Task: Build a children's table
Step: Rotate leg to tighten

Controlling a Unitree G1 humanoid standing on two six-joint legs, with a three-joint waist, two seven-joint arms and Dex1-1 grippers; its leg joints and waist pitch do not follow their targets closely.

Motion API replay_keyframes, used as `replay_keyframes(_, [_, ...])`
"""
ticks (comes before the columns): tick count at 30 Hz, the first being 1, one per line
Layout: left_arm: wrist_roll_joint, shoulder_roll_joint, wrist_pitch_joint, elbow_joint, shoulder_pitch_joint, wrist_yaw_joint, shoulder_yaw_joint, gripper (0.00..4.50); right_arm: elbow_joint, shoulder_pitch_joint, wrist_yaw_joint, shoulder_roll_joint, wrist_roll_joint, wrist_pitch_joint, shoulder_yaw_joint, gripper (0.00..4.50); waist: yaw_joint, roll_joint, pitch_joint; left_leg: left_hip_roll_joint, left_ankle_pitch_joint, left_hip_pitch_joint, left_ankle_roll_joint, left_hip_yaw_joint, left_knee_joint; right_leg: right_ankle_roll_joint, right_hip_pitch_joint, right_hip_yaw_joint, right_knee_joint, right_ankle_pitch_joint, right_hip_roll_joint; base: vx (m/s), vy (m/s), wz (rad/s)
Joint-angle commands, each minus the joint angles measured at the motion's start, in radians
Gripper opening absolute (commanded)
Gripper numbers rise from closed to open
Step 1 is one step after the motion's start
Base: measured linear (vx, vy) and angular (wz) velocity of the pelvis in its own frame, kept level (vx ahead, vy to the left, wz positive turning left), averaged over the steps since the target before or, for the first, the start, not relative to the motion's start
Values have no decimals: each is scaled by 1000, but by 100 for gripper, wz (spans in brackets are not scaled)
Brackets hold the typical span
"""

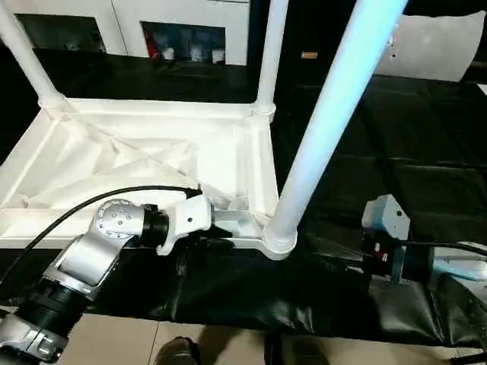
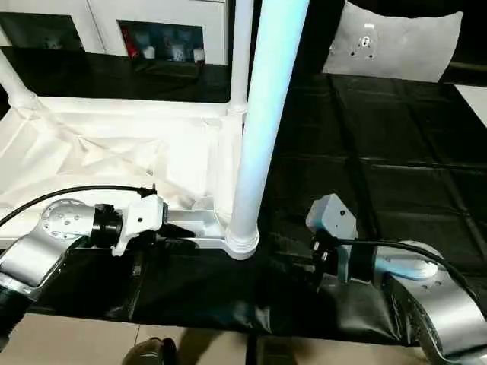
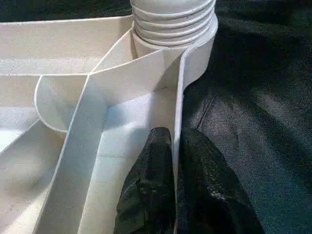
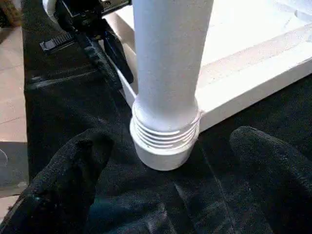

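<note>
**Light, stiff, slick plastic: hold the rim, turn the leg low**

You are working on a tabletop (image 1: 144, 163) lying upside down on the black cover (image 1: 396, 152), ribs facing up. Three legs are standing in its corner sockets; the near leg (image 1: 327, 114) is rising from the near right socket (image 1: 278, 242), its threads still showing.

Your left gripper (image 3: 176, 146) is pinching the thin near rim just beside that socket, one finger on each side of the wall. Your right gripper (image 4: 165, 180) is hanging spread wide, fingers flanking the leg base without touching.

The plastic is probably light and rigid but smooth, so you are likely risking slip high up. Grip the leg low near the threads, and keep bracing the rim, which may flex
</note>
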Motion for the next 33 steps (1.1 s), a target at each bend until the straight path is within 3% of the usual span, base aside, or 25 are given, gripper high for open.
replay_keyframes(1, [32, 16, -2, 25, -2, 2, -11, 15, -8, 1, -5, 0, -6, -1, 5, 450, 0, -6, -76, 3, -307, 18, 35, -7, -65, -40, 45, 27, -112, -644, -59, 0, 0, 0])
replay_keyframes(8, [27, 7, -25, 32, 3, -8, -3, 4, 16, -27, -7, 15, -4, -15, 17, 450, -9, -9, -84, 6, -308, 16, 42, -8, -67, -57, 47, 26, -107, -597, -60, 0, 0, 0])
replay_keyframes(13, [-22, 0, -62, 25, 7, -77, -1, 4, 98, -93, 59, 66, 27, -79, 42, 450, -13, -9, -90, 10, -301, 15, 44, -8, -68, -82, 48, 29, -98, -544, -62, 0, 0, 0])
replay_keyframes(16, [-22, 4, -69, 26, 3, -101, -12, 0, 129, -117, 95, 79, 46, -89, 50, 421, -13, -10, -94, 12, -288, 14, 49, -6, -67, -103, 51, 32, -93, -497, -62, 0, 0, 0])
replay_keyframes(17, [-17, 10, -88, 38, -8, -134, -29, 0, 188, -162, 156, 96, 66, -96, 68, 410, -11, -10, -95, 12, -283, 17, 52, -4, -66, -118, 50, 34, -89, -469, -61, 0, 0, 0])
replay_keyframes(18, [-17, 10, -91, 40, -9, -138, -31, 0, 196, -168, 163, 97, 67, -97, 71, 403, -15, -9, -93, 10, -279, 10, 55, -6, -68, -132, 54, 33, -84, -451, -61, 0, 0, 0])
replay_keyframes(24, [-9, 6, -126, 76, -44, -187, -50, 0, 330, -257, 272, 113, 49, -132, 126, 342, 0, -8, -95, 14, -232, 14, 56, 0, -66, -185, 59, 39, -70, -338, -61, 0, 0, 0])
replay_keyframes(28, [2, 3, -138, 91, -65, -209, -55, 0, 393, -300, 337, 107, 29, -148, 163, 305, 8, -9, -93, 15, -230, 15, 55, 1, -67, -198, 59, 39, -67, -330, -62, 0, 0, 0])
replay_keyframes(33, [13, -2, -155, 120, -87, -222, -57, 0, 461, -353, 417, 99, 25, -150, 193, 263, 11, -10, -86, 16, -263, 19, 43, -1, -70, -174, 56, 39, -75, -407, -64, 0, 0, 0])
